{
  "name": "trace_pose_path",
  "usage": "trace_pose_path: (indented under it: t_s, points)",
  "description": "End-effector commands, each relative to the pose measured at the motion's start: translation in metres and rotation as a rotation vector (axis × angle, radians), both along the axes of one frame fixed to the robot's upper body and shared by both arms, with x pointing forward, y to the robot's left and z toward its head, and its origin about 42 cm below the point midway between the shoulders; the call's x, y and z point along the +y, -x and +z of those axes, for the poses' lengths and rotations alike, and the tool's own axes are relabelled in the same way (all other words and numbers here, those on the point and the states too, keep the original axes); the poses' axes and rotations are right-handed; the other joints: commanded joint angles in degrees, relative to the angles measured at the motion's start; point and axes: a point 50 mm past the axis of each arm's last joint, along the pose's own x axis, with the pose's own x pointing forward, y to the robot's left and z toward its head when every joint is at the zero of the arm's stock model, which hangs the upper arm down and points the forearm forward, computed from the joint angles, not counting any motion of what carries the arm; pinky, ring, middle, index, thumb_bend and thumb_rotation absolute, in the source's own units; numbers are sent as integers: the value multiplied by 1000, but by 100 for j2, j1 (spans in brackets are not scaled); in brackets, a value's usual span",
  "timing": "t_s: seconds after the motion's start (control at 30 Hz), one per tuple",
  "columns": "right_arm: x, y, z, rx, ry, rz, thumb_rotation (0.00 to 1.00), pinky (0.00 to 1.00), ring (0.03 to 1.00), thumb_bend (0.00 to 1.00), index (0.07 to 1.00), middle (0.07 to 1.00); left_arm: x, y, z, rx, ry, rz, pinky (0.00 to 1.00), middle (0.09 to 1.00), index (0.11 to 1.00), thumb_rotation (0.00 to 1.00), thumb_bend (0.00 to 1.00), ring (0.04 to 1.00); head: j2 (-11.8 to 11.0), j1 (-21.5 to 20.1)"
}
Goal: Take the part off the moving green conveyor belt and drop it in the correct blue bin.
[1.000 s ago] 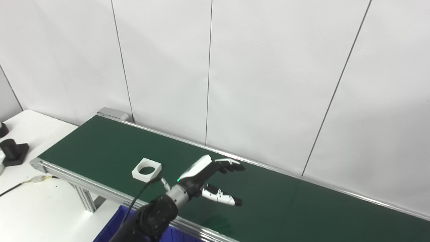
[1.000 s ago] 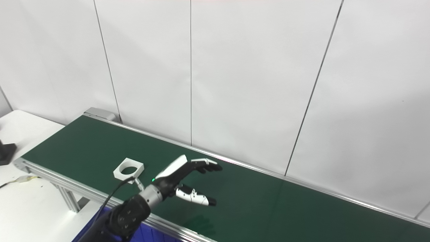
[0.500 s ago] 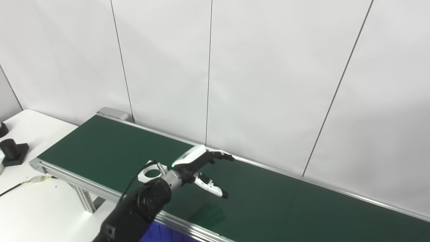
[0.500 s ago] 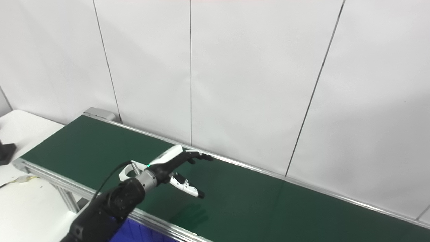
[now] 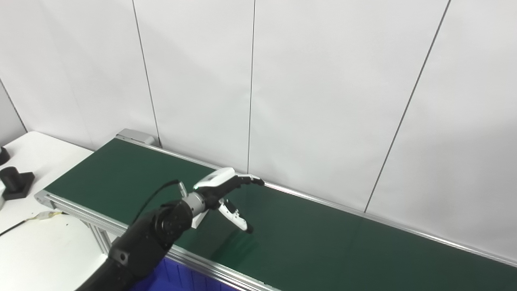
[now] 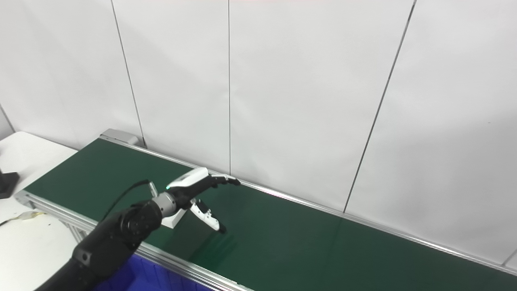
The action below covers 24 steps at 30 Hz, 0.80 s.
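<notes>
The white square part with a round hole lies on the green conveyor belt (image 5: pixel 323 234); only one corner of the part (image 5: pixel 198 220) shows under my left wrist. My left hand (image 5: pixel 224 190) hovers over the belt just to the right of the part, open, fingers stretched toward the far rail and thumb pointing down toward the belt. It holds nothing. In the right eye view the same part corner (image 6: pixel 174 220) peeks out below the left hand (image 6: pixel 198 186). My right hand is out of sight.
A blue bin (image 5: pixel 181 279) sits below the belt's near rail, under my left arm. A white table (image 5: pixel 48 250) at the left carries black fixtures (image 5: pixel 14 182) and a cable. A white panelled wall runs right behind the belt.
My left hand has swung left and toward the far rail, ending over the part. The part has drifted a little right along the belt and is now mostly covered by my wrist.
</notes>
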Motion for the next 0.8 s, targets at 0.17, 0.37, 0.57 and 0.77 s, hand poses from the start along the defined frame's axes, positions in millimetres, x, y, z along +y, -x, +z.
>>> trace_pose_path:
  t_s: [0.17,0.37,0.57,0.77]
  points:
    - [5,-4,13,-90,-35,3,582,611,739,533,875,796,13,-16,26,-26,-118,16,847,902,856,180,955,896,16,0]
    - [6,-3,14,-94,-31,2,587,609,737,531,872,795,22,-15,24,-5,-167,33,862,898,855,178,952,890,47,-5]
    - [7,-3,14,-93,-28,5,594,608,738,530,870,794,31,-17,25,3,-220,48,845,895,853,173,953,883,49,3]
    - [9,-2,15,-99,-30,3,584,610,738,521,874,798,39,-15,23,21,-259,53,878,899,860,174,967,905,83,-14]
